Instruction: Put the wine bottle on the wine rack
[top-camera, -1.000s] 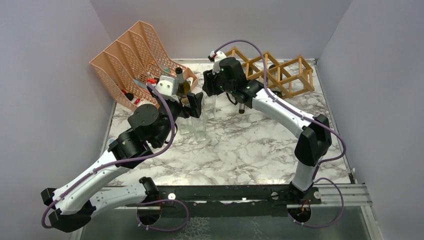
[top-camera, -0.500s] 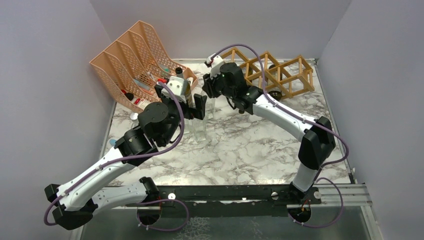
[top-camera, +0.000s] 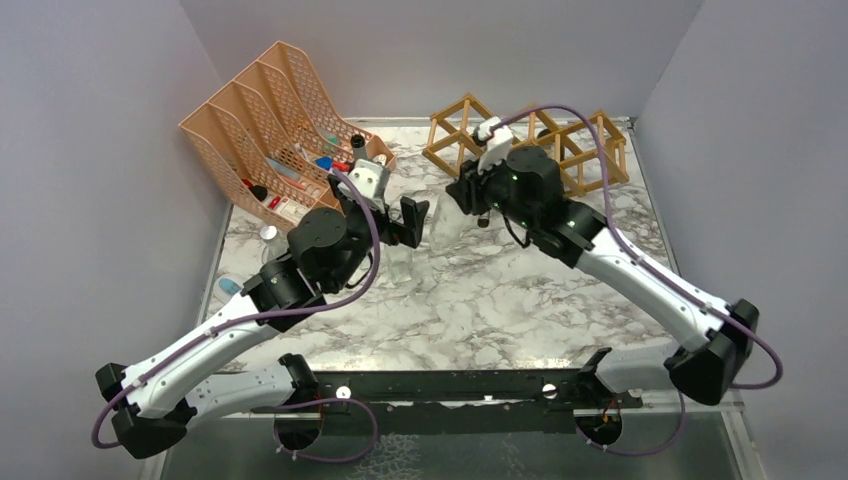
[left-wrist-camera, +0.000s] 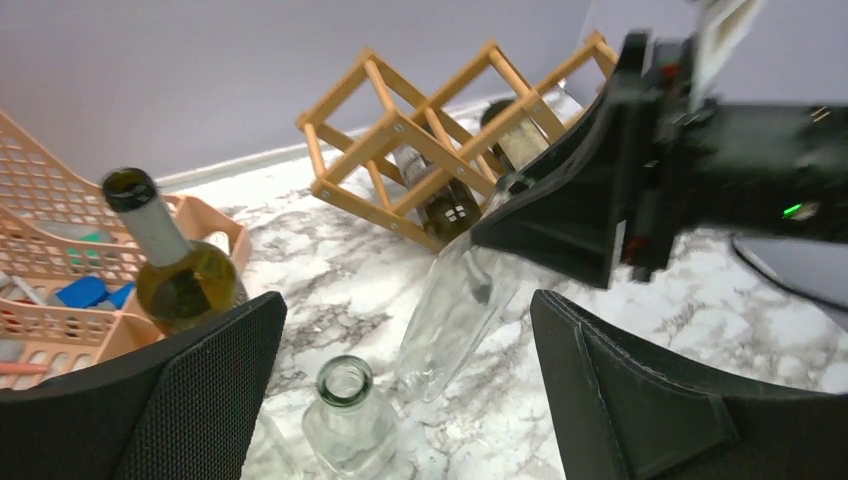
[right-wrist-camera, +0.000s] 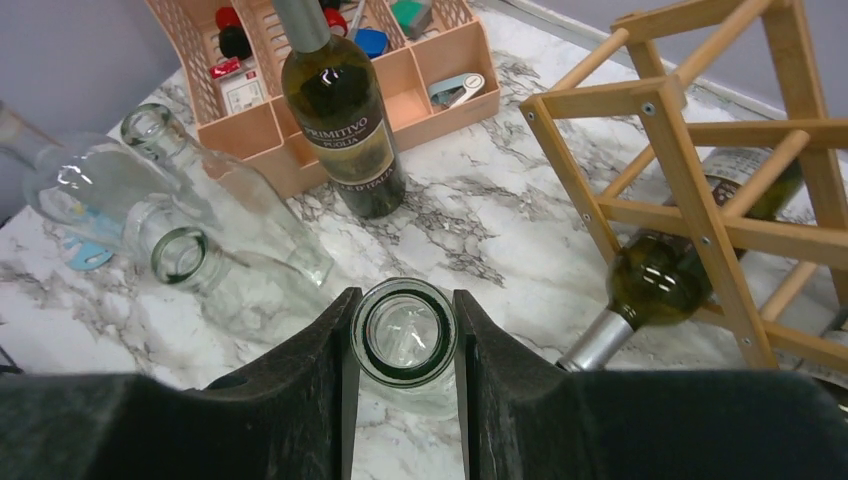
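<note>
A clear glass wine bottle (right-wrist-camera: 405, 350) is pinched at the neck between the fingers of my right gripper (right-wrist-camera: 405, 296), which is shut on it. In the left wrist view this bottle (left-wrist-camera: 455, 320) hangs tilted, its base low over the marble, under the right gripper (left-wrist-camera: 560, 220). My left gripper (left-wrist-camera: 408, 300) stands wide open just to the left of it and holds nothing. The wooden lattice wine rack (top-camera: 600, 150) stands at the back right, a short way beyond the right gripper (top-camera: 462, 195). A green bottle (right-wrist-camera: 655, 280) lies in one cell.
A second clear bottle (left-wrist-camera: 345, 420) stands upright beside the left gripper, and more clear ones (right-wrist-camera: 215, 180) stand to the left. A dark labelled wine bottle (right-wrist-camera: 340, 120) stands by the peach mesh organizer (top-camera: 260, 120) at the back left.
My right gripper closed on the clear bottle's neck and carried it rightward toward the rack, tilting it. The left arm edged right and stayed open.
</note>
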